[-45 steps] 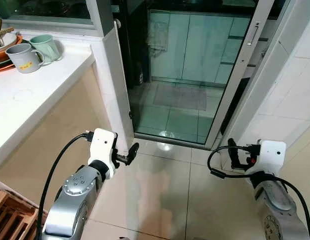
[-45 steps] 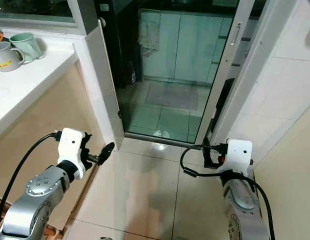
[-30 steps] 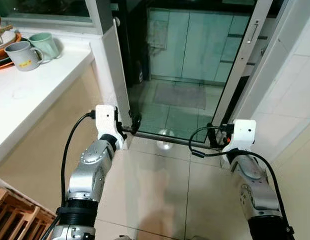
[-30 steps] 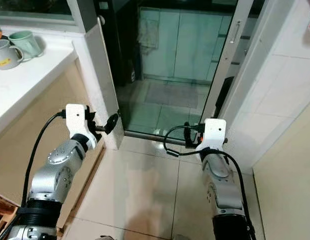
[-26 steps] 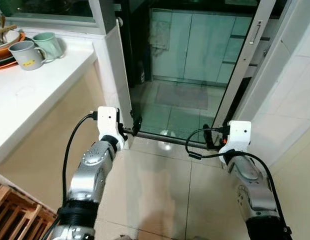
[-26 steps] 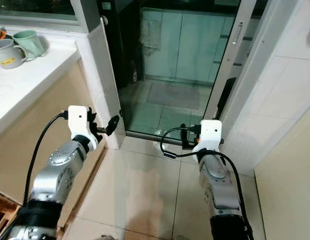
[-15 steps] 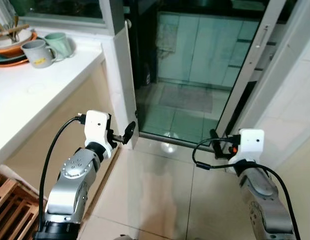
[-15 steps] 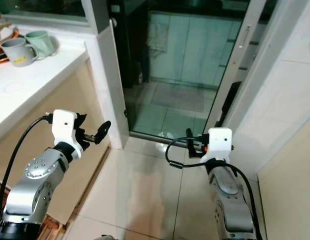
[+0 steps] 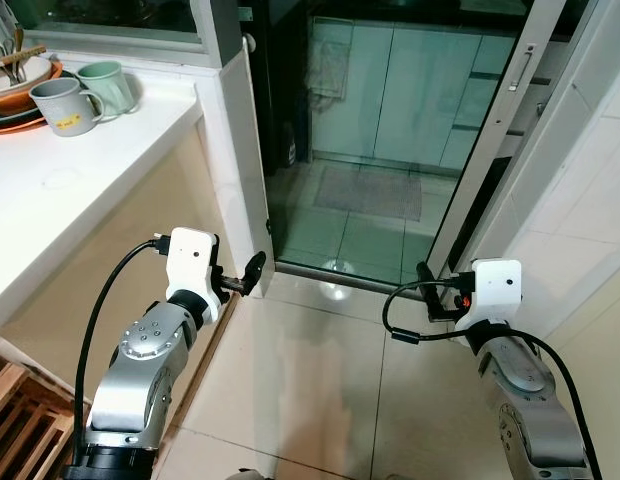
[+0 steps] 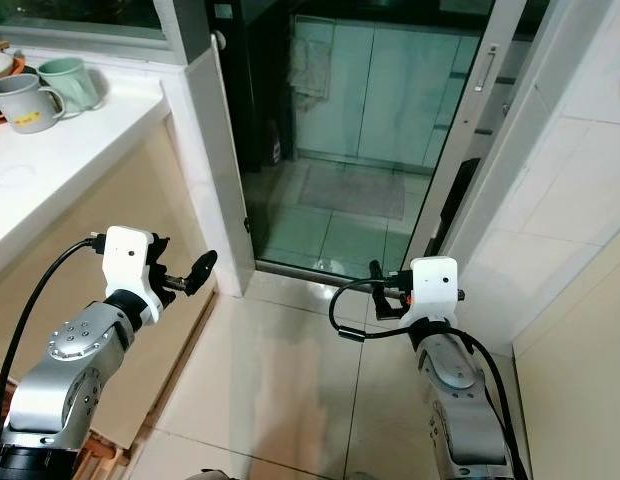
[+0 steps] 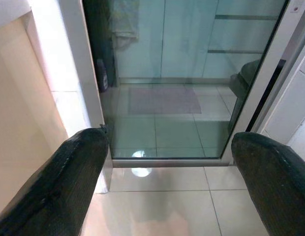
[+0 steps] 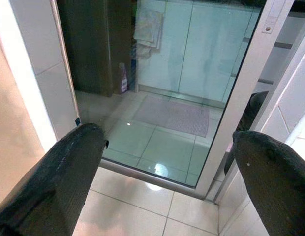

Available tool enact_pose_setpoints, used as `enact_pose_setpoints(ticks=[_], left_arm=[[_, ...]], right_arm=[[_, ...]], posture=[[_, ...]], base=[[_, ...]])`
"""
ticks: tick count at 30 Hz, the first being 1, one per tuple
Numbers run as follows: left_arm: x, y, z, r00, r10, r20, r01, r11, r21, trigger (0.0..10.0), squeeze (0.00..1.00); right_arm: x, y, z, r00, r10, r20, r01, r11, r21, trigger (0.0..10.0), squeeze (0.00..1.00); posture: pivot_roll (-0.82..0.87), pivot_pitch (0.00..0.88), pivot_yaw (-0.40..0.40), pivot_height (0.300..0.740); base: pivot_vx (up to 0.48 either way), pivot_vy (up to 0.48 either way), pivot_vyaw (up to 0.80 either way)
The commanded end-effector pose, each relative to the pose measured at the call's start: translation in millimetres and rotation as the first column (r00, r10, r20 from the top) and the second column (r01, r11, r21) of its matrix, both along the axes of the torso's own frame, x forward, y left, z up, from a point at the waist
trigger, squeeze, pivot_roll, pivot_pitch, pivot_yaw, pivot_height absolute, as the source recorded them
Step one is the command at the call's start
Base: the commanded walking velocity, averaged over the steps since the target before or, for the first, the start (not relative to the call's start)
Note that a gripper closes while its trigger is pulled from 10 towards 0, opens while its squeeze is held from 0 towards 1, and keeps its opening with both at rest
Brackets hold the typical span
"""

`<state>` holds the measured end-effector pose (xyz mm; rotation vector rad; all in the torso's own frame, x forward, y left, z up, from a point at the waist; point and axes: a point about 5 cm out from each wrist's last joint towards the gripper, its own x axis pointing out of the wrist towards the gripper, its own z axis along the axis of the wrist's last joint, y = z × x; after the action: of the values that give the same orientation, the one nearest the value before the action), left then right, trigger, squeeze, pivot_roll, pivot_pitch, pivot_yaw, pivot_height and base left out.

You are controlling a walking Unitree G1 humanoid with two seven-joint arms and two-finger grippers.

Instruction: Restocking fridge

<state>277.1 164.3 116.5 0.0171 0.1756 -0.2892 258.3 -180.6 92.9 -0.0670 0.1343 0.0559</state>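
Observation:
No fridge or goods are in sight. I face a doorway with a sliding glass door and its pale frame. My left gripper is held out low beside the white counter corner, open and holding nothing. My right gripper hovers open near the foot of the door frame. In the left wrist view the fingers stand wide apart over the floor tiles. The right wrist view shows the same wide gap, with one finger at each side.
A white counter runs along my left with two mugs and stacked dishes. A wooden rack sits low at the left. Beyond the glass lie a grey mat and pale cabinets. A tiled wall closes the right side.
Both arms rose and reached toward the door threshold, then drew back slightly. The camera has shifted a little, showing more of the counter.

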Motion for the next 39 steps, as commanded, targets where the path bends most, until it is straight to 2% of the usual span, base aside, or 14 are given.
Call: enact_pose_setpoints(ticks=[1, 39], left_arm=[[-0.1, 1.7, -1.4, 1.000, 0.008, -0.011, -0.008, 1.000, 0.016, 10.0, 0.00], [-0.1, 1.7, -1.4, 1.000, 0.008, -0.011, -0.008, 1.000, 0.016, 10.0, 0.00]], right_arm=[[0.8, 1.0, 0.7, 1.000, 0.003, -0.004, -0.003, 1.000, 0.002, 10.0, 0.00], [0.8, 1.0, 0.7, 1.000, 0.003, -0.004, -0.003, 1.000, 0.002, 10.0, 0.00]], posture=[[-0.02, 0.000, 0.042, 0.731], [-0.02, 0.000, 0.042, 0.731]], base=[[0.000, 0.000, 0.00], [0.000, 0.000, 0.00]])
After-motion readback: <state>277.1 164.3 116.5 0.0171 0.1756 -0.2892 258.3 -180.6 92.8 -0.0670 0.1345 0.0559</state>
